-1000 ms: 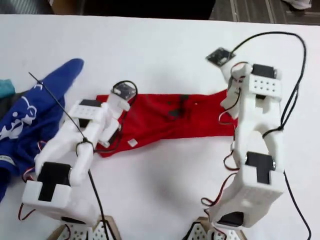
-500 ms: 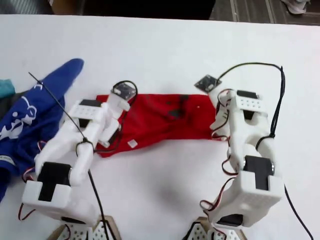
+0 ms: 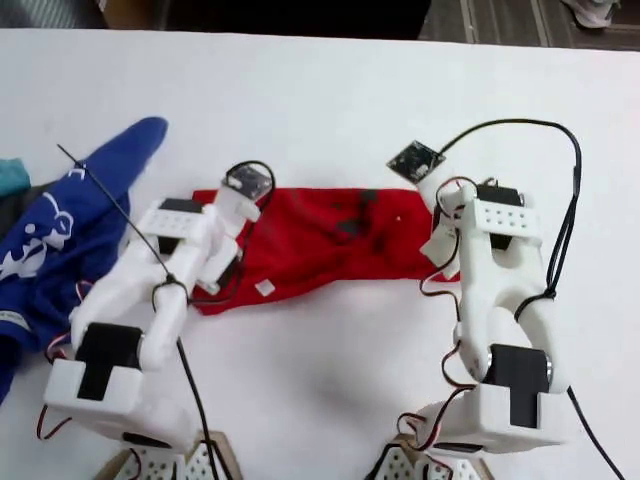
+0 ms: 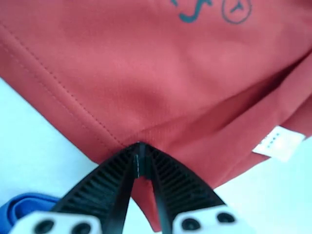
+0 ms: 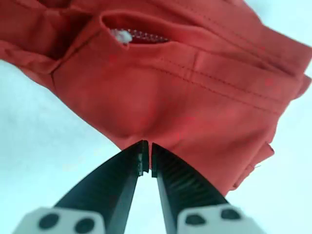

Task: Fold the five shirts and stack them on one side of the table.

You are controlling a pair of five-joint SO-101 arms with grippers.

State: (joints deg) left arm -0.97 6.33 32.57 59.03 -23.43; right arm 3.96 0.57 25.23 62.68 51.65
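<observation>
Red shirt (image 3: pixel 320 240) is held at both ends. The left gripper (image 4: pixel 140 163) is closed tight on the hem at the shirt's 9 o'clock end, and the right gripper (image 5: pixel 146 158) is pinched on a fold of the edge at its 3 o'clock end. Between them the shirt lies bunched in a long strip across the white table (image 3: pixel 330 100). Farther off at 9 o'clock a blue shirt (image 3: pixel 60 230) lies heaped, with a teal cloth (image 3: pixel 8 176) at its 10 o'clock.

A white table (image 3: pixel 330 90), dark floor (image 3: pixel 480 20) beyond its far edge.
</observation>
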